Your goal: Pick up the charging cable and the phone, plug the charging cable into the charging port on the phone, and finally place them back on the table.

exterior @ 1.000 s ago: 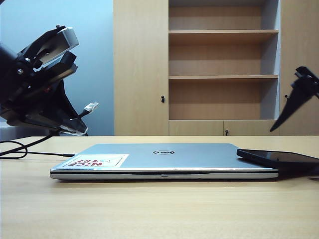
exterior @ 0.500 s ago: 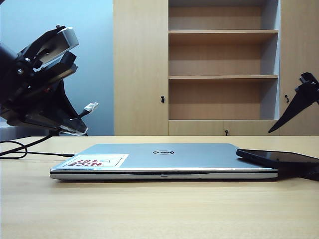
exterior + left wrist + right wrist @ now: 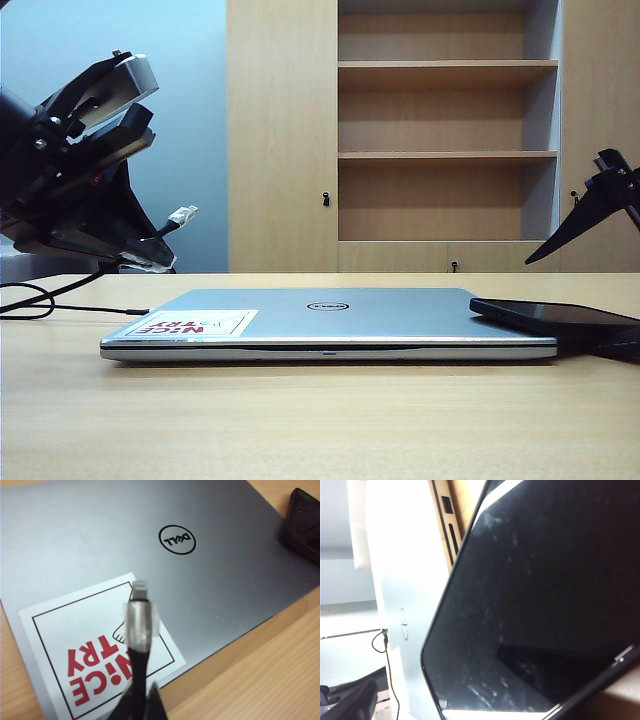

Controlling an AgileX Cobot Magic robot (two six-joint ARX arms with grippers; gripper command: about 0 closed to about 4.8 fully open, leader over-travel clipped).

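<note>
Currently, the left gripper (image 3: 150, 255) hangs above the table (image 3: 320, 420) at the left of the exterior view, its jaws clamped together on the charging cable (image 3: 137, 665) just behind the plug (image 3: 140, 591). This grip leaves the silver-white plug projecting free of the fingertips and aimed toward the right, which suits a later insertion into the phone's port. The remaining cord trails down to the table and loops off the left edge of that view. The phone (image 3: 555, 318) lies with 1 end propped on the corner of the closed silver laptop (image 3: 330, 320) and the other end lower, so it sits tilted and not flat; the raised edge should give the fingers a gap to get under. The right gripper (image 3: 590, 215) is at the right end of the phone, one finger above it and one below, jaws spread wide and empty, judged to be approaching for the pickup. In the exterior view both dark fingers of this gripper are seen in part, the rest being cut off by the frame. The right wrist view is filled by the glossy screen, and the charging port cannot be made out in any view.
</note>
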